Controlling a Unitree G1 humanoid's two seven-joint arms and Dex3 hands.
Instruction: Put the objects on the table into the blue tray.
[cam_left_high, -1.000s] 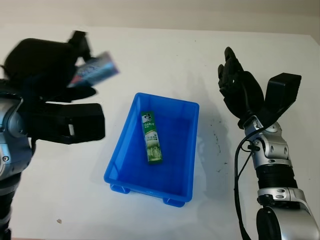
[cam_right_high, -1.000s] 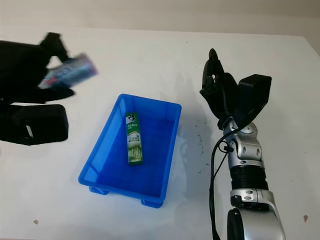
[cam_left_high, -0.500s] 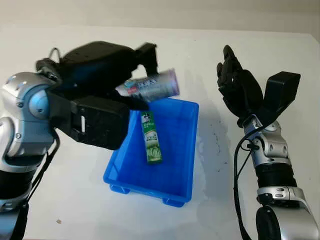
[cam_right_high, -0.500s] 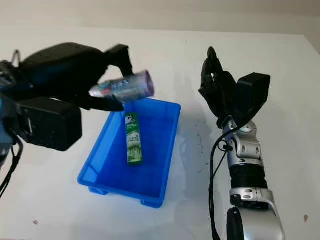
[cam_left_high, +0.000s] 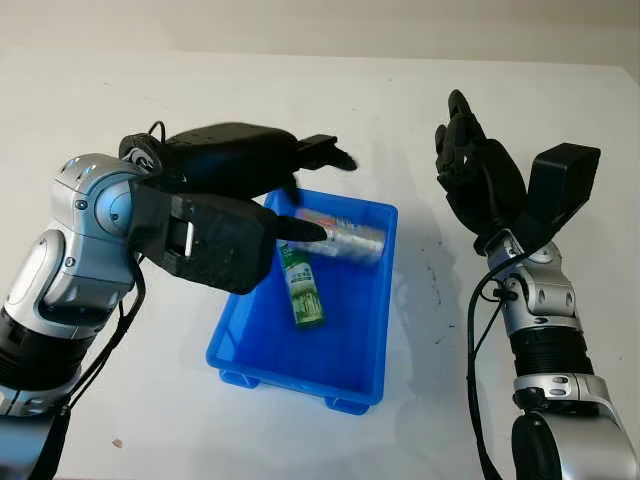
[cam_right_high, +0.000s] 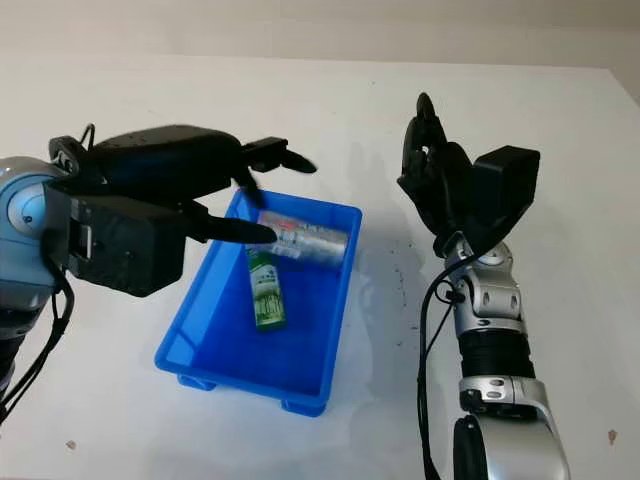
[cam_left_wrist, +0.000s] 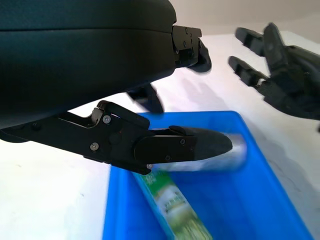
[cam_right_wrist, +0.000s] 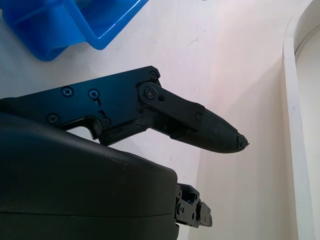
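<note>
White and matte, the table spreads under both arms, marked by a few small dark specks to the right of the blue tray. That tray is a rectangular bin of glossy moulded plastic with a rolled rim and short feet along its near edge. A green tube with pale printing lies flat on the tray floor, lengthwise, toward the left wall. Across its far end sits a silvery tube, cylindrical and shiny, with a red-and-white printed band; it lies crosswise inside the tray's far end, reaching nearly to the right wall.

Above the tray's far left corner hangs the left hand, smooth black shell with jointed, rounded fingers. Its fingers are released and extended, holding nothing; one fingertip points at the silvery tube, whether touching it I cannot tell.

To the right of the tray the right hand is raised over the table, fingers straightened forward, grasping nothing.
</note>
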